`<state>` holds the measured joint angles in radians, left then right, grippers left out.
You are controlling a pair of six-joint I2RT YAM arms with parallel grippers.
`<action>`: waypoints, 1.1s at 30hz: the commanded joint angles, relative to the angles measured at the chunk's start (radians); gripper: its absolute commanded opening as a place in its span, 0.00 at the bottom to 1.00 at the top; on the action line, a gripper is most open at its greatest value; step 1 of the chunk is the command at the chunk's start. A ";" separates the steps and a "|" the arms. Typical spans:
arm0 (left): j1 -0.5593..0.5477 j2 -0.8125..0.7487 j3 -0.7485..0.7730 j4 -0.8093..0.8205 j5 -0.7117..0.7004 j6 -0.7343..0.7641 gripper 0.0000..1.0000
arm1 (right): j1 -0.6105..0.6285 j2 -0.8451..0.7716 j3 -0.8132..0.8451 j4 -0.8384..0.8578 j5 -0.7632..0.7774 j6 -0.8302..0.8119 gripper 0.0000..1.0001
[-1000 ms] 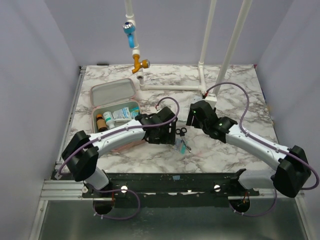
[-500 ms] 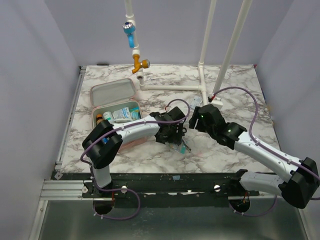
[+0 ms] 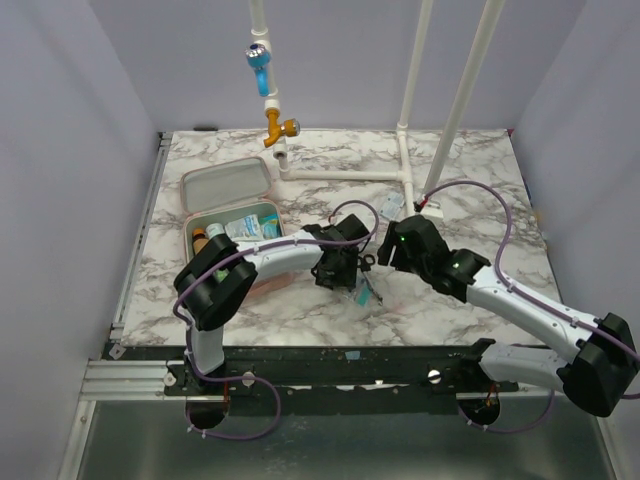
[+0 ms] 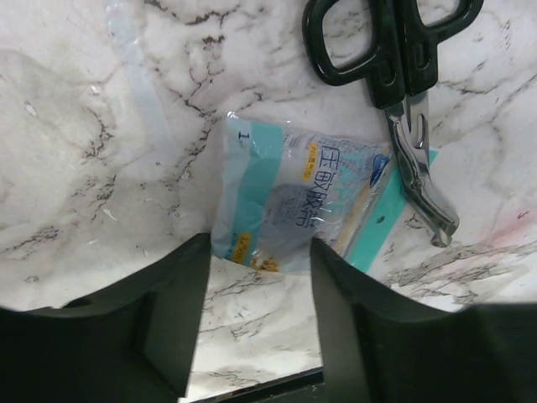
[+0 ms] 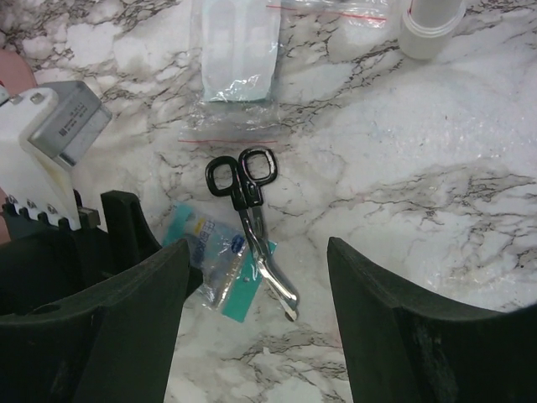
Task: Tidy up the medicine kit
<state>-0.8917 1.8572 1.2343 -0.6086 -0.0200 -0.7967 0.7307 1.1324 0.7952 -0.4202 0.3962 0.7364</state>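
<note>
The pink medicine kit (image 3: pixel 227 187) lies open at the back left, its lid flat and small bottles and boxes in its base. A blue packet (image 4: pixel 294 206) lies on the marble beside black-handled scissors (image 4: pixel 403 75), whose blades rest on the packet's teal corner. My left gripper (image 4: pixel 258 252) hovers low over the packet, open, its fingertips either side of the packet's near edge. My right gripper (image 5: pixel 258 252) hangs open above the scissors (image 5: pixel 247 210) and packet (image 5: pixel 214 260), holding nothing. From above, both grippers (image 3: pixel 345 268) (image 3: pixel 400 245) crowd the scissors (image 3: pixel 362 265).
A clear zip bag with white contents (image 5: pixel 235 50) lies just beyond the scissors. A white pipe frame (image 3: pixel 400 150) stands at the back, its foot (image 5: pixel 432 25) close to the bag. A blue and orange fitting (image 3: pixel 265 70) hangs above the kit.
My left arm has come down lower over the packet, and its jaws have narrowed. My right arm has stayed near the scissors.
</note>
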 commanded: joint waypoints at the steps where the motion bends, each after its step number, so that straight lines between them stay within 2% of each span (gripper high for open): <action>1: 0.023 0.005 -0.036 0.037 -0.006 0.011 0.45 | -0.005 0.005 -0.026 0.017 -0.027 0.020 0.70; 8: 0.034 -0.006 -0.067 0.052 -0.005 0.018 0.13 | -0.005 0.031 -0.028 0.034 -0.038 0.026 0.70; 12: 0.038 -0.020 -0.092 0.060 -0.008 0.018 0.00 | -0.006 0.050 -0.028 0.042 -0.045 0.032 0.70; 17: 0.039 -0.068 -0.127 0.057 -0.030 0.017 0.00 | -0.005 0.064 -0.028 0.054 -0.053 0.038 0.70; 23: 0.039 -0.200 -0.157 0.017 -0.071 0.010 0.00 | -0.007 0.102 -0.024 0.091 -0.021 0.042 0.70; 33: 0.039 -0.439 -0.135 -0.098 -0.103 0.027 0.00 | -0.016 0.314 0.087 0.163 0.043 0.061 0.70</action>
<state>-0.8574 1.5105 1.0679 -0.6273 -0.0799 -0.7895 0.7258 1.3785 0.8131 -0.3214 0.3862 0.7788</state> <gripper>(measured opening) 0.021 0.699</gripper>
